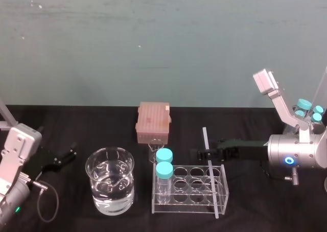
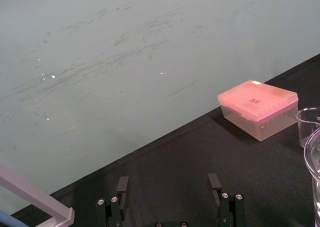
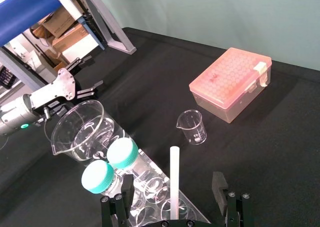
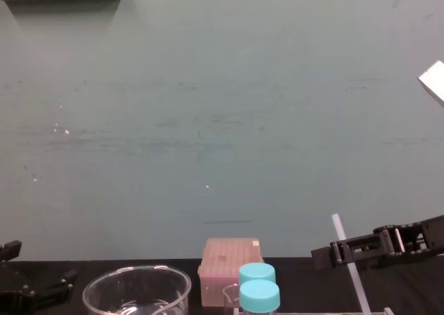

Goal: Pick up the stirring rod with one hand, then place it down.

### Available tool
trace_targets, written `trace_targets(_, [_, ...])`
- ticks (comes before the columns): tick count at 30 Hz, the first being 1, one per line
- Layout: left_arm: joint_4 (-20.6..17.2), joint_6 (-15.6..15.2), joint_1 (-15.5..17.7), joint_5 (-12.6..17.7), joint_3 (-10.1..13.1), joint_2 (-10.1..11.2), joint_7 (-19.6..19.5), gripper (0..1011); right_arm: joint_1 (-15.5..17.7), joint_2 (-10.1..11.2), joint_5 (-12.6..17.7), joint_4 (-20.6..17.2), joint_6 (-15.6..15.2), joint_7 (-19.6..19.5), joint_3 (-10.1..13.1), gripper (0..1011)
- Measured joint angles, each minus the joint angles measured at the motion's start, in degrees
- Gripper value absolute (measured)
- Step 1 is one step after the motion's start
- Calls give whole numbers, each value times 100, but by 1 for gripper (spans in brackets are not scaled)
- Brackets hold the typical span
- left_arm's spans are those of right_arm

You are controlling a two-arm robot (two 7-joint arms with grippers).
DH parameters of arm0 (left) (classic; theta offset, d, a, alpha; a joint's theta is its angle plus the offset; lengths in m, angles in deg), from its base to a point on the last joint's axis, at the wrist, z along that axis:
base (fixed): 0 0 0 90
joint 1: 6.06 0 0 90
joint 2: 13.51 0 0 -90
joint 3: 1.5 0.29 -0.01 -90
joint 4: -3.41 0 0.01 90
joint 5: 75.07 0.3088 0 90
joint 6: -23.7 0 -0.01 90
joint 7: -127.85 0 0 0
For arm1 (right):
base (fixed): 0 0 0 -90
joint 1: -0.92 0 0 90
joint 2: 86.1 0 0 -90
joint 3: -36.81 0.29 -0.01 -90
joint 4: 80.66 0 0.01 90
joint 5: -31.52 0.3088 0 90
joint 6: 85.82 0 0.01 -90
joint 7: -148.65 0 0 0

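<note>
- Black bench [image 1: 76, 119] before a pale green wall: the right gripper [image 1: 204, 154] reaches in from the robot's right, level with the upper half of the stirring rod [image 1: 209, 165].
- Whitish and translucent, the stirring rod stands tilted in the clear rack [image 1: 190, 191], near the rack's right end. Its top leans away from the robot and rises well above the two blue-capped bottles [image 1: 164, 163]. Which well holds its foot cannot be told.
- Right jaws are spread wide. In the right wrist view the rod rises between the two fingers [image 3: 219, 187], with a gap on either side and no contact visible.
- The two blue-capped bottles occupy the rack's left end, one behind the other.
- A large beaker [image 1: 110, 186] holding clear liquid stands just left of the rack. A small empty beaker [image 3: 192, 127] sits between the rack and the pink tip box [image 1: 153, 120], which lies closed near the back of the bench.
- The left gripper [image 1: 64, 158] is parked low at the robot's left, beside the large beaker and apart from it. Its jaws are wide open and hold nothing.
</note>
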Motion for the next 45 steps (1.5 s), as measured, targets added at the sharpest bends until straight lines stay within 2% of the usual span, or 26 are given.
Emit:
trace_targets(8, [0, 0, 0, 0, 0, 0, 0, 1005, 12, 12, -6, -25, 0, 9, 11, 998])
trace_targets(12, [0, 0, 0, 0, 0, 0, 0, 1005, 16, 15, -8, -33, 0, 14, 13, 931])
trace_targets(16, [0, 0, 0, 0, 0, 0, 0, 1005, 18, 17, -11, -39, 0, 18, 16, 820])
trace_targets(17, [0, 0, 0, 0, 0, 0, 0, 1005, 18, 17, -11, -39, 0, 19, 16, 820])
trace_targets(21, [0, 0, 0, 0, 0, 0, 0, 1005, 21, 19, -14, -41, 0, 21, 18, 651])
trace_targets(31, [0, 0, 0, 0, 0, 0, 0, 1005, 24, 23, -17, -47, 0, 27, 22, 365])
trace_targets(32, [0, 0, 0, 0, 0, 0, 0, 1005, 24, 23, -17, -48, 0, 28, 22, 302])
trace_targets(34, [0, 0, 0, 0, 0, 0, 0, 1005, 24, 23, -17, -49, 0, 28, 22, 264])
trace_targets(37, [0, 0, 0, 0, 0, 0, 0, 1005, 24, 23, -17, -49, 0, 28, 22, 147])
trace_targets(38, [0, 0, 0, 0, 0, 0, 0, 1005, 24, 23, -17, -49, 0, 28, 22, 147])
trace_targets(40, [0, 0, 0, 0, 0, 0, 0, 1005, 24, 23, -17, -49, 0, 28, 22, 82])
trace_targets(45, [0, 0, 0, 0, 0, 0, 0, 1005, 24, 23, -17, -49, 0, 28, 22, 72])
